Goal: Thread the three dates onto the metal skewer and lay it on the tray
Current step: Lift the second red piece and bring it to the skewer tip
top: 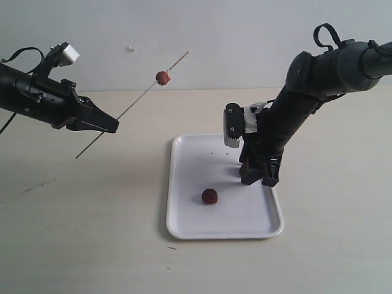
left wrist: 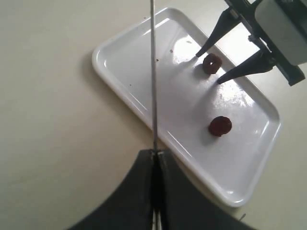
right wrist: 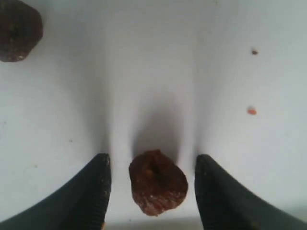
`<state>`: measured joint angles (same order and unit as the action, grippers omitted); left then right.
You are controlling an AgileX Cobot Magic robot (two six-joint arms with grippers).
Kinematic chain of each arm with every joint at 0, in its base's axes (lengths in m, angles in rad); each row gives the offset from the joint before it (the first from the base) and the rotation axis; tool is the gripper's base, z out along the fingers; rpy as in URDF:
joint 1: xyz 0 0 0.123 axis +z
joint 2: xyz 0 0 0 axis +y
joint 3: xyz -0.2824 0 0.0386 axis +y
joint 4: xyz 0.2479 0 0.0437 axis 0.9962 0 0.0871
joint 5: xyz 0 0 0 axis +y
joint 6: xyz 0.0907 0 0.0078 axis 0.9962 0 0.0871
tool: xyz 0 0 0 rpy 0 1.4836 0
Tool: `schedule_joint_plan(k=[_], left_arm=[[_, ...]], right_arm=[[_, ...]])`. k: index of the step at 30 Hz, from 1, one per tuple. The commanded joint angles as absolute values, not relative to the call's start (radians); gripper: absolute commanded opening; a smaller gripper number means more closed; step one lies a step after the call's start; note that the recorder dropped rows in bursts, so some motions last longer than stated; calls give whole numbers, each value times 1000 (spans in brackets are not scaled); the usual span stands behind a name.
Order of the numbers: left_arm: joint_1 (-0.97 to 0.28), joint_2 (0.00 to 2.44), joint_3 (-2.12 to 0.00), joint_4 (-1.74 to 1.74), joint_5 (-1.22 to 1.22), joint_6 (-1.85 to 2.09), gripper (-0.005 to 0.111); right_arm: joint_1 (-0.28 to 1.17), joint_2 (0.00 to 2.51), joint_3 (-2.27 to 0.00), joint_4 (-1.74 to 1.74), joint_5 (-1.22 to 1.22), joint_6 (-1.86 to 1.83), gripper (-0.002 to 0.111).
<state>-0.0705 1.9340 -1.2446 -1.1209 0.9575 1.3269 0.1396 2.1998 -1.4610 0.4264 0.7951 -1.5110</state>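
Squarely inside the spread right pincer [right wrist: 152,160] lies a date [right wrist: 157,189] (untouched).

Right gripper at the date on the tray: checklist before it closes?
1. Centring: target date sits between the right gripper fingers, gap on each side: ok.
2. Jaws wide enough for it: ok.
3. Clearance: second loose date lies apart on the tray: ok.
4. Hold: left gripper shut on the skewer: ok.
5. Progress: threaded date sits on the skewer near its far end: ok.
6. Fingertips clear of the tray floor: cannot tell.
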Motion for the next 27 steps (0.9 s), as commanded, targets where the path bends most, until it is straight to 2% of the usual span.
schedule_joint_plan(k=[1,16,22,27], left_arm=[[-69,1920,-1242,-1140,951,1330,0],[-69,1920,-1242,-1140,951,1330,0],[-69,1920,-1242,-1150,951,1330,0],[-69,1920,-1242,-1173,951,1330,0]], right_arm=[[134,2202,-1461,406,788,-1517,48],[134,2202,-1461,408,795,-1506,31],[134,2198,-1461,413,776,-1452,30],[134,2196,-1510,418,788,-1246,30]])
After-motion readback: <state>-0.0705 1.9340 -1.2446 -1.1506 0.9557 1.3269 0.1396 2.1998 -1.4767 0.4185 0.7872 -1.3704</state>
